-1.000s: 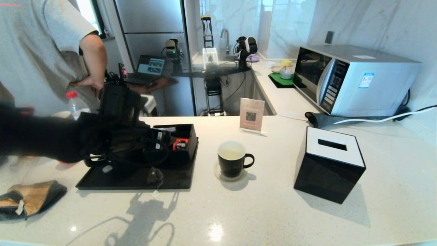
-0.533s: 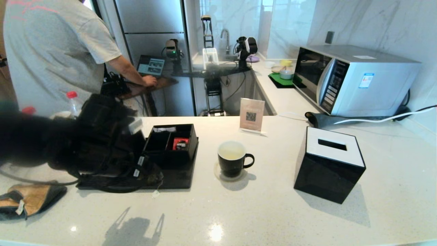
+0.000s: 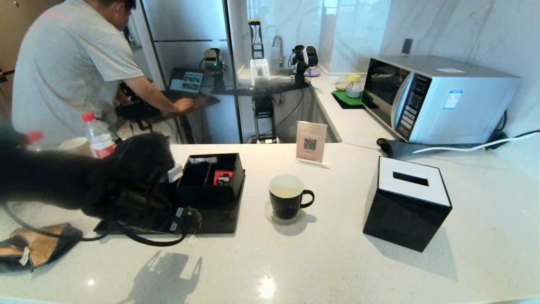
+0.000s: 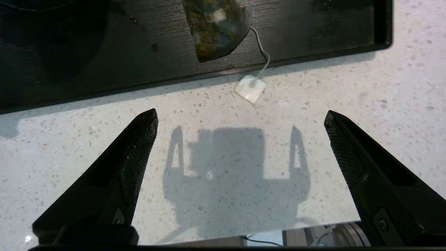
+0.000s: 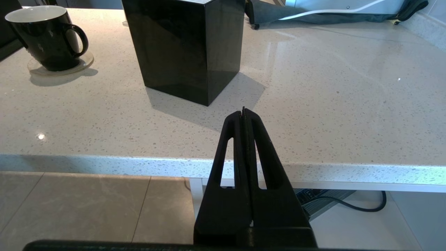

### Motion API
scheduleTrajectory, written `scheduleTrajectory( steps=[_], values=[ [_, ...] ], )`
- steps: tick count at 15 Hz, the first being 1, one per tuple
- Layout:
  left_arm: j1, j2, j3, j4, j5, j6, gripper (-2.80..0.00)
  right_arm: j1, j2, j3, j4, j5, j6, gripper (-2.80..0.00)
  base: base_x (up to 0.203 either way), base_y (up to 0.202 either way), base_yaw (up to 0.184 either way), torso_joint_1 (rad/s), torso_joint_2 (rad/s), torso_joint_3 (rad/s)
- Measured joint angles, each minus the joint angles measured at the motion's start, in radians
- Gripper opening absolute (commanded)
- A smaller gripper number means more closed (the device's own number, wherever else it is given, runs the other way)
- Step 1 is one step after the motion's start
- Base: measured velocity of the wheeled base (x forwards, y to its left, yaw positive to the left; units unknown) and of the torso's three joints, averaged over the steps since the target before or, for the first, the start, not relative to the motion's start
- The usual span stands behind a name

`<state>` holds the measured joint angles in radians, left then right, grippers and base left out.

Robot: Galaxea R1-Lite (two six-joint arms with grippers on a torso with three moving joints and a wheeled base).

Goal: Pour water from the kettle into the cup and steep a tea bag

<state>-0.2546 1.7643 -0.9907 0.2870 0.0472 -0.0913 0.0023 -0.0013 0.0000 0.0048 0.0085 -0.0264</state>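
Cup [image 3: 286, 197] mid-bench already holds water [image 3: 286, 191]. Tea bag [image 4: 215, 29] lies ungrasped on tray [image 4: 104, 69]. Left gripper [image 4: 240, 120] above it, fingers wide, empty. Right gripper [image 5: 244, 112] fingers closed, empty, off bench front edge. Steeping left.

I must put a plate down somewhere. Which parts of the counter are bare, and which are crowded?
Bare: the front strip below the cup and tissue box, and the counter right of that box. Crowded: the left, where the open left claw hovers over the counter beside the tea bag on the black tray.
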Motion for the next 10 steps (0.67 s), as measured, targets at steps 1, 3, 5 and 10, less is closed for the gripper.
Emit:
scheduleTrajectory(
  steps=[1, 3, 5, 10],
  values=[
    [0.004, 0.016, -0.007, 0.0, 0.001, 0.0, 0.0, 0.0, 0.0, 0.0, 0.0, 0.0, 0.0, -2.8, 0.0, 0.0, 0.0, 0.0, 0.0, 0.0],
    [0.014, 0.052, -0.022, -0.001, 0.0, 0.0, 0.0, 0.0, 0.0, 0.0, 0.0, 0.0, 0.0, -2.8, 0.0, 0.0, 0.0, 0.0, 0.0, 0.0],
    [0.018, 0.086, -0.043, -0.003, 0.001, 0.0, 0.0, 0.0, 0.0, 0.0, 0.0, 0.0, -0.001, -2.8, 0.0, 0.0, 0.0, 0.0, 0.0, 0.0],
    [0.024, 0.171, -0.063, -0.161, 0.009, 0.003, 0.0, 0.0, 0.0, 0.0, 0.0, 0.0, -0.001, -2.8, 0.0, 0.0, 0.0, 0.0, 0.0, 0.0]
  ],
)
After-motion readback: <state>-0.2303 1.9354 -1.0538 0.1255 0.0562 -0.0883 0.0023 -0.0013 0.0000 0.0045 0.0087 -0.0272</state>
